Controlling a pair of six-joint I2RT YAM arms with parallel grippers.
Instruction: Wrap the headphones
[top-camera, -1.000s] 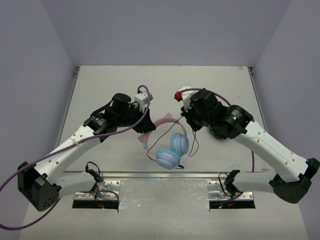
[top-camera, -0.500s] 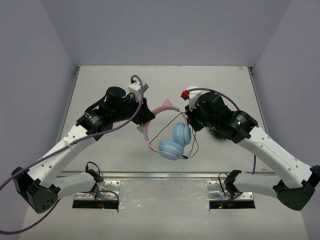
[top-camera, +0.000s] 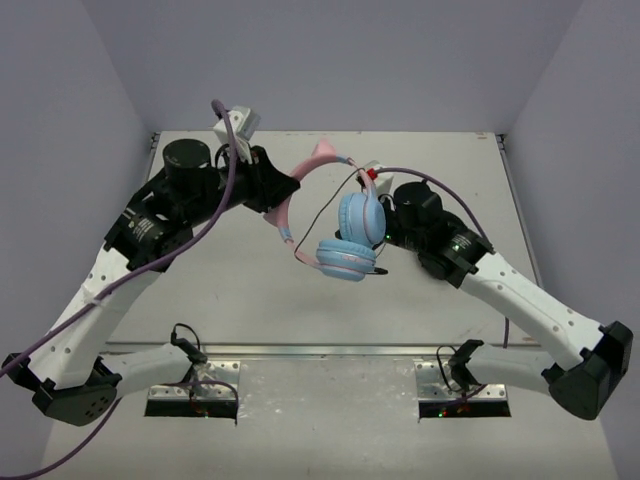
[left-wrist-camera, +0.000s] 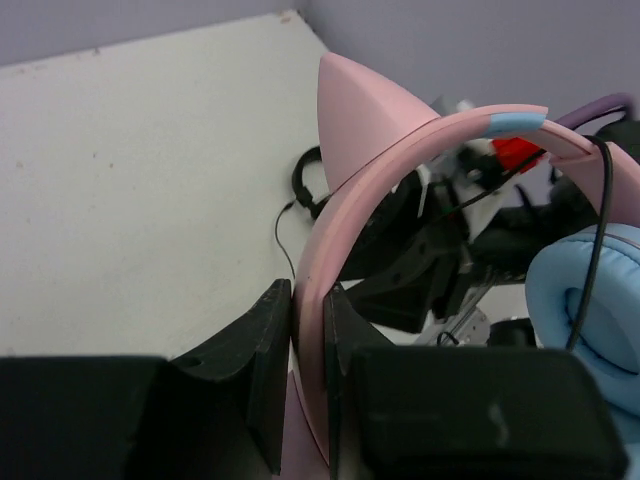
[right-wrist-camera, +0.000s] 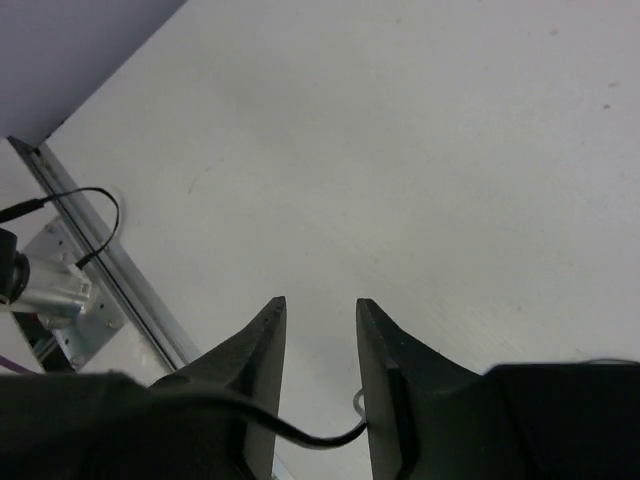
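Pink headband (left-wrist-camera: 316, 235) of the headphones (left-wrist-camera: 440, 130) is seen pinched in the L gripper (left-wrist-camera: 308, 300), jaws closed tight on it. A pink cat ear (left-wrist-camera: 360, 110) is raised off the band's arc, w/ a light blue segment (left-wrist-camera: 515, 123) further along. At right, a light blue ear cup (left-wrist-camera: 565, 290) is crossed by thin black cable (left-wrist-camera: 600, 225). Black arm parts (left-wrist-camera: 415, 255) w/ a red bit (left-wrist-camera: 515, 152) are seen behind, over the white table (left-wrist-camera: 130, 170).

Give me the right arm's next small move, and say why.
Probably close the right gripper on the cable. Its jaws stand apart with that thin black cable lying across the gap near their base, unclamped, while the left gripper holds the headphones up by the pink headband. Winding likely needs a grip on the cable first.
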